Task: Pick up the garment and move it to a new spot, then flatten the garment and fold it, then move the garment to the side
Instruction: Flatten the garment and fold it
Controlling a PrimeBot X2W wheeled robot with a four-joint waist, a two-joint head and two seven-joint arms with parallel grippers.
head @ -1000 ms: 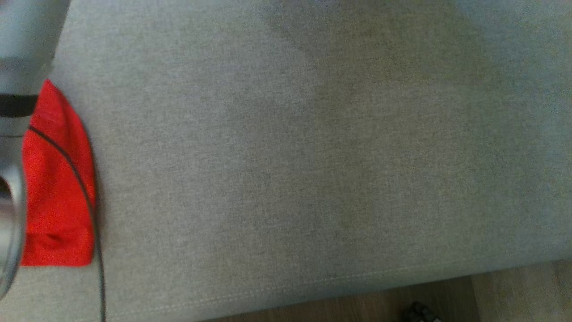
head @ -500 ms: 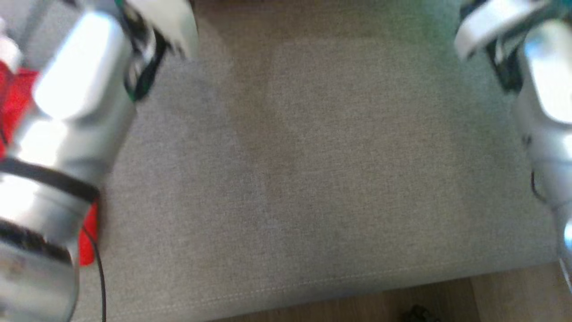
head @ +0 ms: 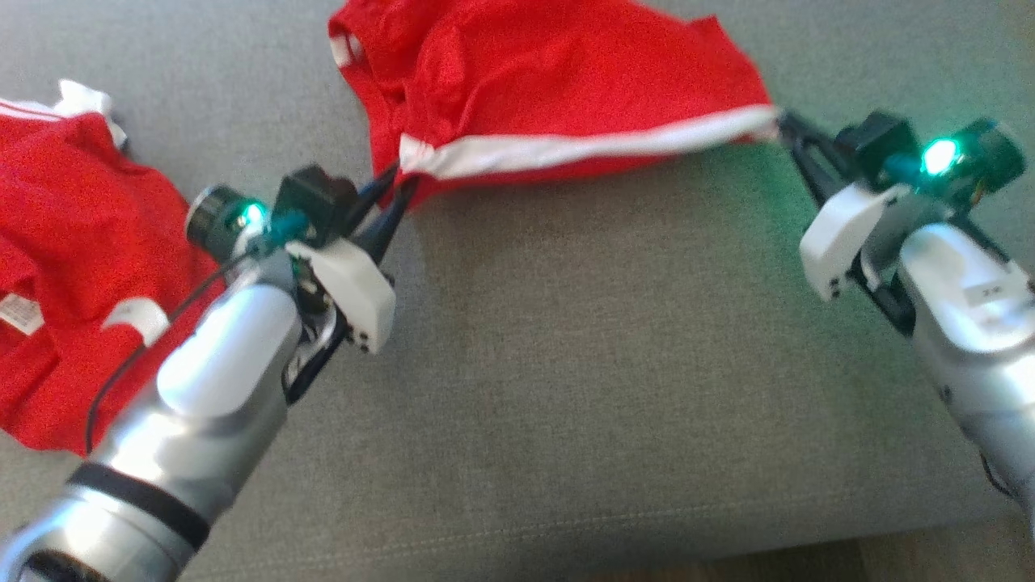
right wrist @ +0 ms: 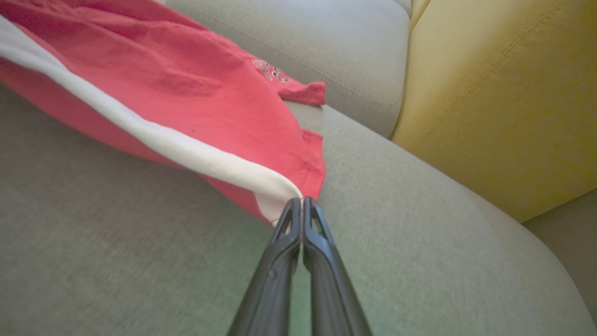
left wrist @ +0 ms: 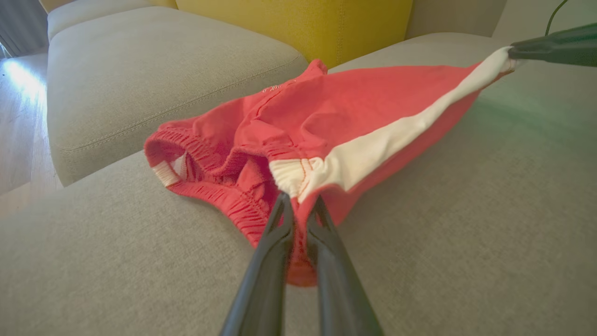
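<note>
Left fingers (left wrist: 275,252) and right fingers (right wrist: 282,266) each pinch 1 end of the red shorts (head: 566,73), stretched over the grey sofa (head: 606,364).

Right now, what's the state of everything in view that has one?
Left claw: shut on red shorts, waistband end.
Right claw: shut on red shorts, leg-hem end.
Red shorts: stretched between the two claws, lower part sagging onto sofa.
Second red garment: crumpled on sofa, untouched.
</note>
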